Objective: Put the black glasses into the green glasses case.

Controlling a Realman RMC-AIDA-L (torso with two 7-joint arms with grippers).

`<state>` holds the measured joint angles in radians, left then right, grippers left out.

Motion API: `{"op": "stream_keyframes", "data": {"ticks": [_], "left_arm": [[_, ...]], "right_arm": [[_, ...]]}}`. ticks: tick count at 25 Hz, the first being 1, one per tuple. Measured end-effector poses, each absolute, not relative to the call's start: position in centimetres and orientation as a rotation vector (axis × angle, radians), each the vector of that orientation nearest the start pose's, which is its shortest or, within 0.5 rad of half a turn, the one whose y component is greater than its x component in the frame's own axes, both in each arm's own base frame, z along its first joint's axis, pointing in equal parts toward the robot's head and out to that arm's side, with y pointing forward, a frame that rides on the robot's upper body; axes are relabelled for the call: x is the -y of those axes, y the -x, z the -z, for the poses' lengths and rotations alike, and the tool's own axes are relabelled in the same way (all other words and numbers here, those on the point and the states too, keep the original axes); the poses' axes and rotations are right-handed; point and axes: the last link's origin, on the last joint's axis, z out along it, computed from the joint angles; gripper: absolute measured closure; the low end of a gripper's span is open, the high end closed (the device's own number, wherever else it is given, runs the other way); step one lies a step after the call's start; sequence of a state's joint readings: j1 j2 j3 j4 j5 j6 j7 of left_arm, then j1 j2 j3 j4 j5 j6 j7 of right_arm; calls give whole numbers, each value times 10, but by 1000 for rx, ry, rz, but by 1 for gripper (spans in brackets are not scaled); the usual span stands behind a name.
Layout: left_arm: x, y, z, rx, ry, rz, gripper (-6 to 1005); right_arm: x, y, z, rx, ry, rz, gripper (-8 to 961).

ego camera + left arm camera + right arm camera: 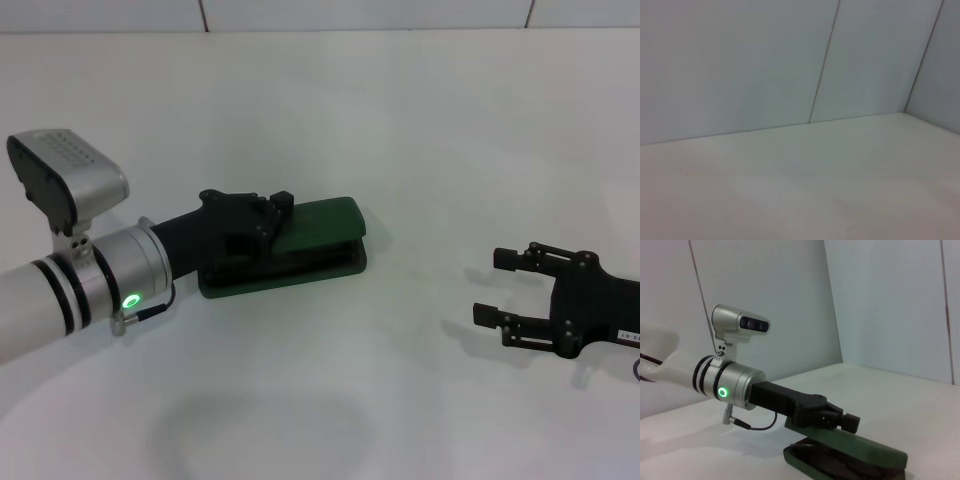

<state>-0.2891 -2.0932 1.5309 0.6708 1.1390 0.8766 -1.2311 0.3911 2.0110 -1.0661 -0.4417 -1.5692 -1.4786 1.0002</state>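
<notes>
The green glasses case (325, 225) lies left of the table's middle, its lid lowered to a narrow gap over the base. It also shows in the right wrist view (875, 451). My left gripper (275, 215) rests on top of the lid at the case's left end, also seen in the right wrist view (846, 422). My right gripper (488, 287) is open and empty, low over the table well to the right of the case. The black glasses are not in view. The left wrist view shows only table and wall.
The white table (400, 120) runs back to a panelled white wall (740, 65). My left arm's silver wrist with a green light (131, 300) and its camera block (65, 175) hang over the table's left side.
</notes>
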Motion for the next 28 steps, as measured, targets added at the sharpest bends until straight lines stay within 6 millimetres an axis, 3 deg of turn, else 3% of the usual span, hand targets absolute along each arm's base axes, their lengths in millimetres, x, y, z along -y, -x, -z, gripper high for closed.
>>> {"op": "stream_keyframes", "data": {"ticks": [16, 23, 28], "left_arm": [[-316, 276, 71, 773, 2382, 675, 945], [-326, 263, 57, 908, 2381, 818, 944], [-340, 269, 41, 977, 2339, 811, 944]], "right_arm": [[-286, -293, 26, -423, 2692, -782, 192], [-286, -294, 26, -429, 2685, -782, 192], [-287, -296, 24, -436, 2669, -782, 192]]}}
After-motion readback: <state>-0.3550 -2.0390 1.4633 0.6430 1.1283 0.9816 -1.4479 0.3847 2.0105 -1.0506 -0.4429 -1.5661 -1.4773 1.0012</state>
